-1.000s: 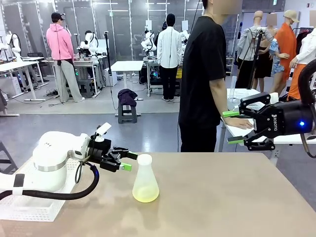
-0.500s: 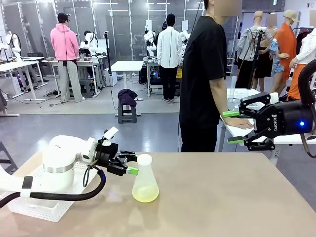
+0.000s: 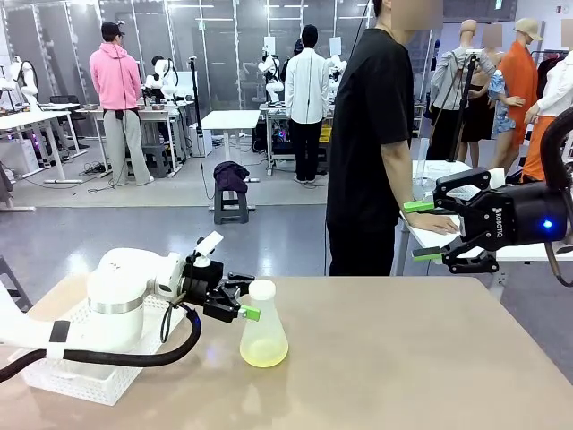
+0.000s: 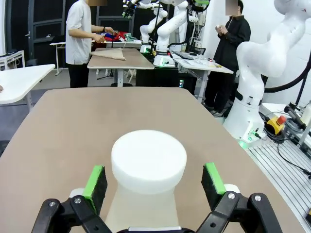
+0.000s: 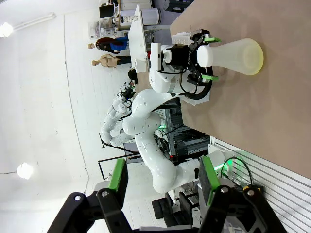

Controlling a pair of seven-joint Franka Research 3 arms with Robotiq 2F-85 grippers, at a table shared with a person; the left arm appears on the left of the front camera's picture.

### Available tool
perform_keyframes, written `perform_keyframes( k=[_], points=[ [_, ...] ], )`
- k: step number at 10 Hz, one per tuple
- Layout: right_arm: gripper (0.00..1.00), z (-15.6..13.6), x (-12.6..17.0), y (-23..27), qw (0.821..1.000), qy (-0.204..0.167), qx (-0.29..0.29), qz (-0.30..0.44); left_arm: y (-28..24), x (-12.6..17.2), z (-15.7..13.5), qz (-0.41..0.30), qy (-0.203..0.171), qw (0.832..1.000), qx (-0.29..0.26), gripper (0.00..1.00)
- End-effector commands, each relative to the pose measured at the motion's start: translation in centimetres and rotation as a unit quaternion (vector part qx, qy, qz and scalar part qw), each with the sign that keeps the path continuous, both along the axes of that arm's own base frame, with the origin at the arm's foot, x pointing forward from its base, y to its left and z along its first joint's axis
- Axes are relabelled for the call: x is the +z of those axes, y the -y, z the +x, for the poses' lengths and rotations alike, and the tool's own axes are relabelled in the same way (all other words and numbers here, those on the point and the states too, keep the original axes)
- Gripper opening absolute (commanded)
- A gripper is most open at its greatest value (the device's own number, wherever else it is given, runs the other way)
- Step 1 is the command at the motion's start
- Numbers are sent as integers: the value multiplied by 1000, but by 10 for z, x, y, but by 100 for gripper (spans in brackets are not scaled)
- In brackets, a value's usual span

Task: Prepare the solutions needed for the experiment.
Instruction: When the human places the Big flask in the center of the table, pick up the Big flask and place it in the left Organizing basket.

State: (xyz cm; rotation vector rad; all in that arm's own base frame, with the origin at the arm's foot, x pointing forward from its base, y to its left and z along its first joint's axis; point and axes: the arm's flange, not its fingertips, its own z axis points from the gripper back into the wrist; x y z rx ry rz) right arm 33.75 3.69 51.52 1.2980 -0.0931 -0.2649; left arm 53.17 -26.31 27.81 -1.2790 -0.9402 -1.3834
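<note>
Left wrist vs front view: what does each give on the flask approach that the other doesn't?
Left wrist alone: the left gripper's green pads stand either side of the flask's white cap, with a gap on both sides, so nothing is gripped.
Front alone: the shallow yellow-green solution at the flask's base, the white basket behind the left arm, and the right gripper raised off to the right, open and empty.
Both: the tan table, the capped flask upright, the left gripper open at cap height.
</note>
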Motion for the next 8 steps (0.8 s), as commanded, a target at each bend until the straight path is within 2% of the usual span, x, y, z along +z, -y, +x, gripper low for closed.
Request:
perform_keyframes(
  k=[1,3,4,8],
  points=[
    [74,1,1,-1,1000,4,1,7,3,7,1,-1,23,1000,8,100],
    [74,1,1,-1,1000,4,1,7,3,12,-2,20,27,999,17,100],
    [74,1,1,-1,1000,4,1,7,3,13,-3,26,6,999,21,100],
    [74,1,1,-1,1000,4,1,7,12,16,-3,44,10,999,17,100]
  ],
)
